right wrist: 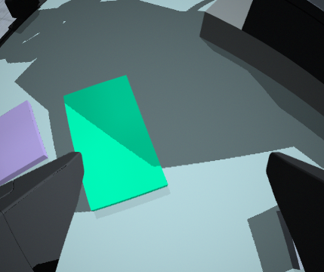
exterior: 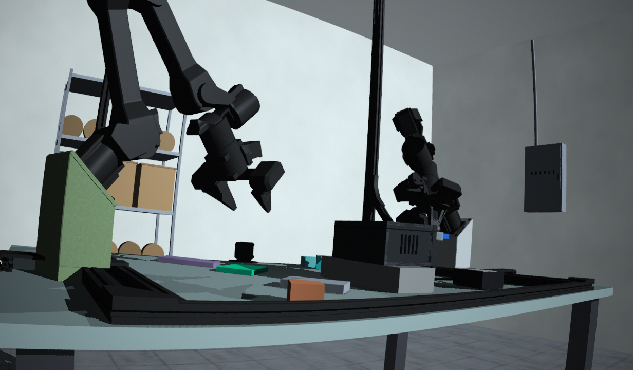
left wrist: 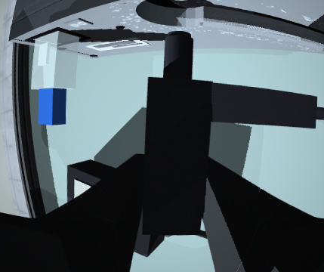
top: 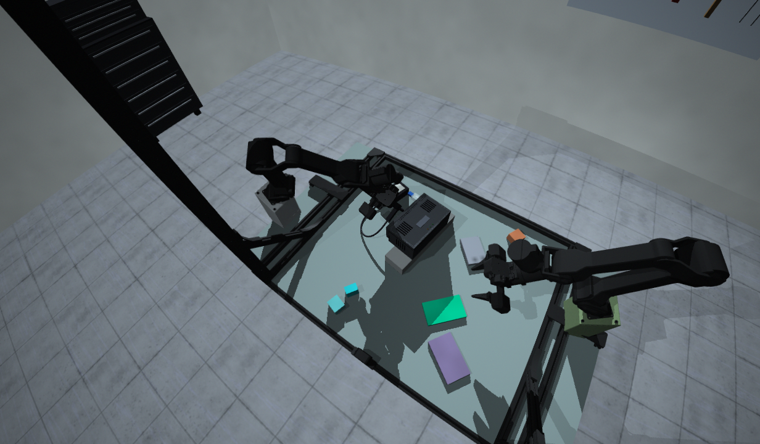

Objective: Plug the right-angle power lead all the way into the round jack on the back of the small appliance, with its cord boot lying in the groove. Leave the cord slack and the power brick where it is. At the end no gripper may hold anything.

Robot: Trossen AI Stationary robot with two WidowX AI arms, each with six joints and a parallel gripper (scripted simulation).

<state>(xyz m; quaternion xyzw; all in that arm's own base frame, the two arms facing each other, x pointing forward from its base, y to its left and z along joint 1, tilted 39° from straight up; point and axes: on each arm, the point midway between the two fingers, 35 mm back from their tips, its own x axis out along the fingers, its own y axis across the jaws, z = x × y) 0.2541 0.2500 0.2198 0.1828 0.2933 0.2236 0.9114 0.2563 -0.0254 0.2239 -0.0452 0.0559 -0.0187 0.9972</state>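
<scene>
appliance [top: 418, 225] [exterior: 384, 243]: matt dark plastic look | green slab [top: 444, 310] [exterior: 241, 269] [right wrist: 112, 143]: smooth, matt | floor [top: 167, 264]: smooth-looking tile

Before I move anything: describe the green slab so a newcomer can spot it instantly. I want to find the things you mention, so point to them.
On the table, find the black vented appliance [top: 418, 223] [exterior: 383, 243] raised on a grey block [top: 403, 261] [exterior: 415, 279]. Between it and the purple slab [top: 448, 357] [exterior: 188, 261] [right wrist: 10, 145] lies a flat rectangular green slab [top: 444, 310] [exterior: 241, 268] [right wrist: 114, 145]. Unlike its purple neighbour, it's bright green, with a shadow edge crossing its top diagonally.
</scene>
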